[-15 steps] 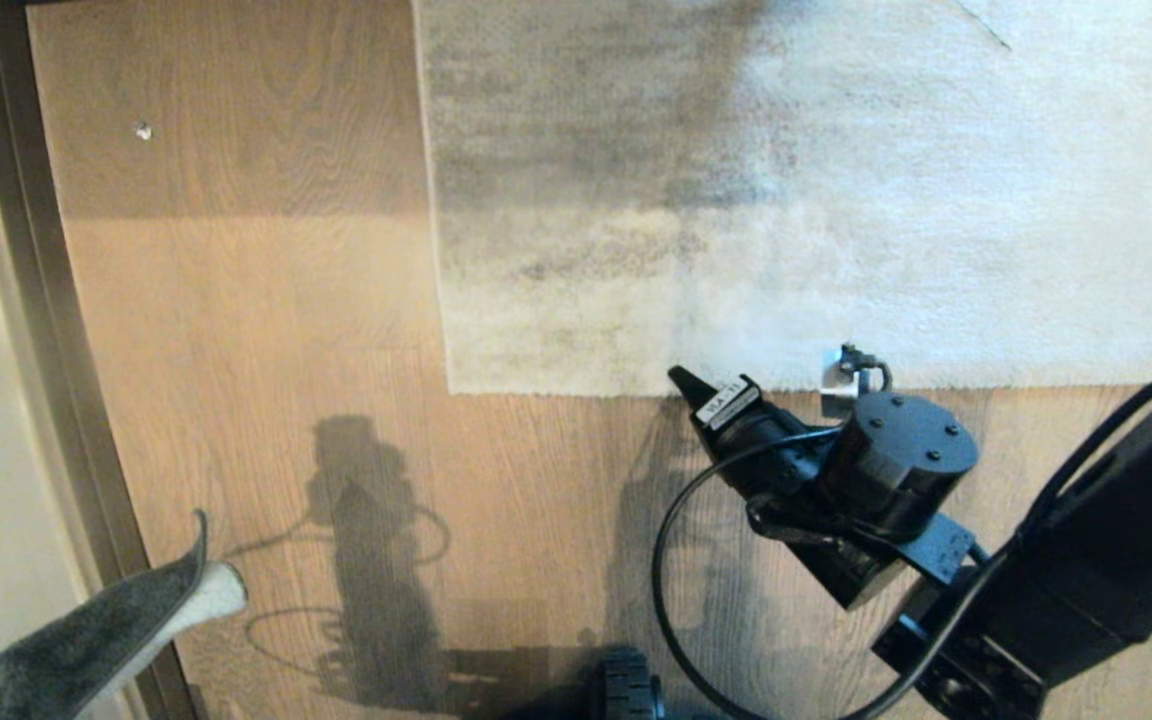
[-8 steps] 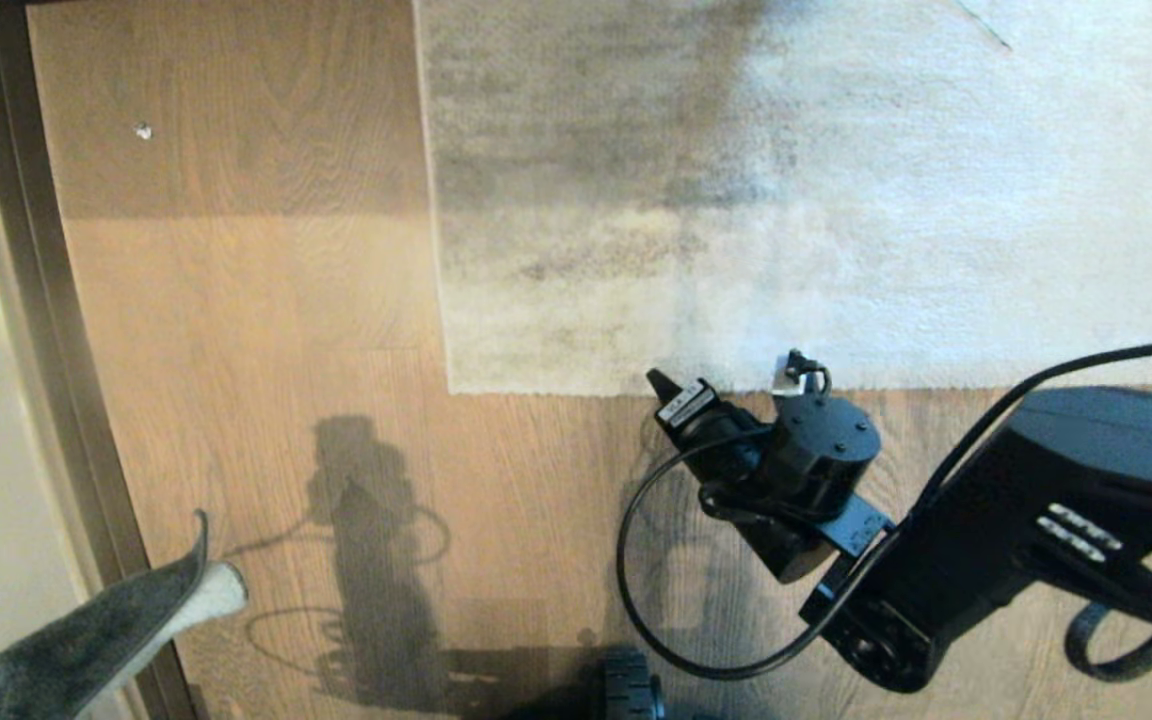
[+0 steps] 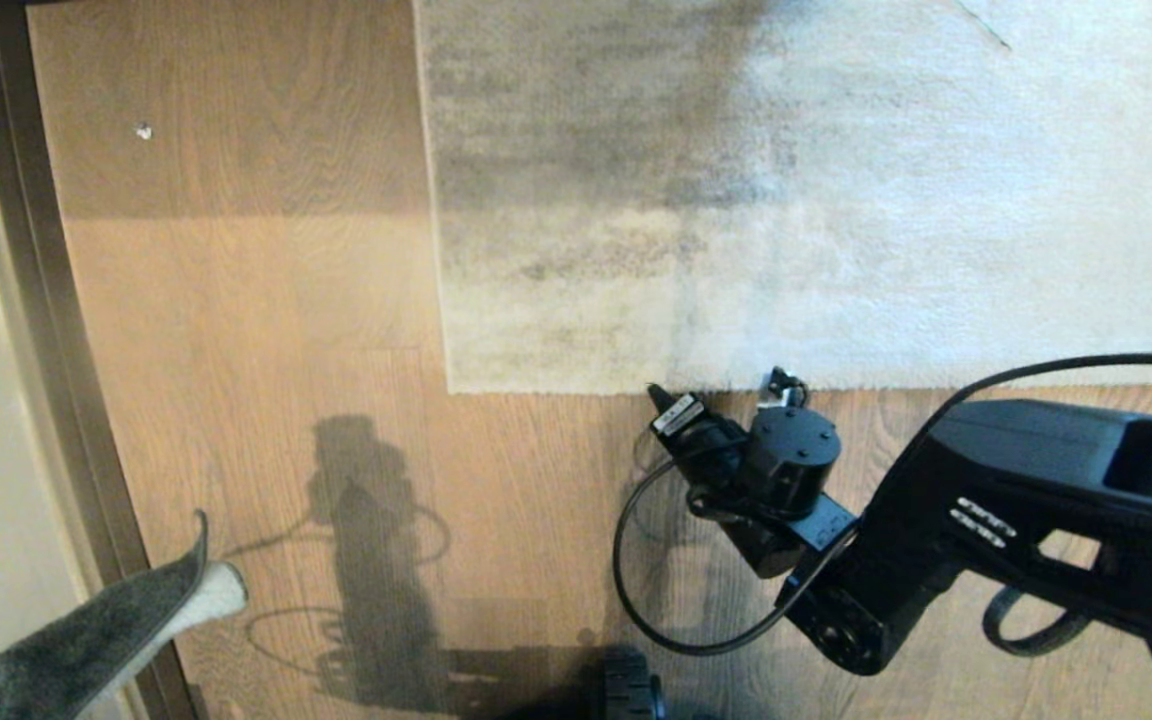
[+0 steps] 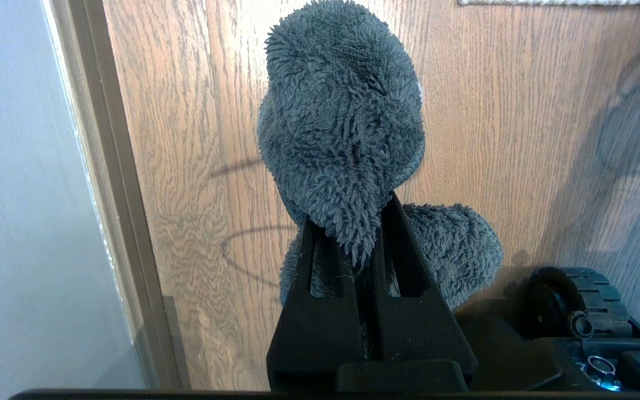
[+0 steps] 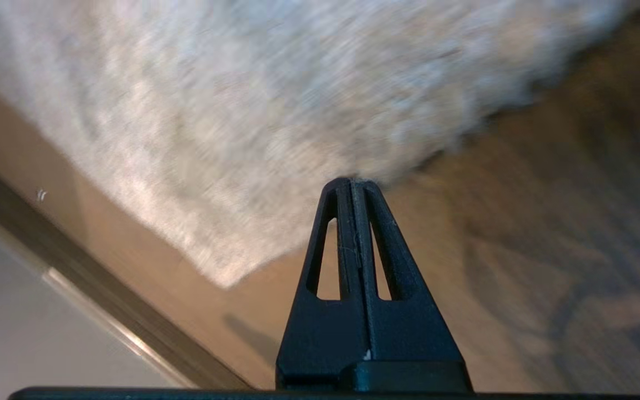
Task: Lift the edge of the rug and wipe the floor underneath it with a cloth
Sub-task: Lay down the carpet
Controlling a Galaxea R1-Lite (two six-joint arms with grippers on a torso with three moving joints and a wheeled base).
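1. The black right gripper [image 3: 658, 394], fingers pressed together on nothing, points its tip at the near straight edge of the grey-beige mottled short-pile rug [image 3: 736, 385], lying flat on the brown wood-grain plank floor [image 3: 266, 330].
2. The left gripper [image 4: 361, 236] is clamped on the small fuzzy dark grey cloth [image 4: 342, 139], above the floor beside the dark baseboard strip [image 3: 46, 330].

I see the rug edge [image 3: 556, 388] running straight across the middle of the head view, flat on the floor [image 3: 266, 330], its corner just left of centre; the pile is grey-beige with darker mottled streaks. The floor is brown wood-grain plank, filling the left and bottom. My cloth [image 3: 86, 640], fuzzy dark grey with a white underside, hangs at lower left.
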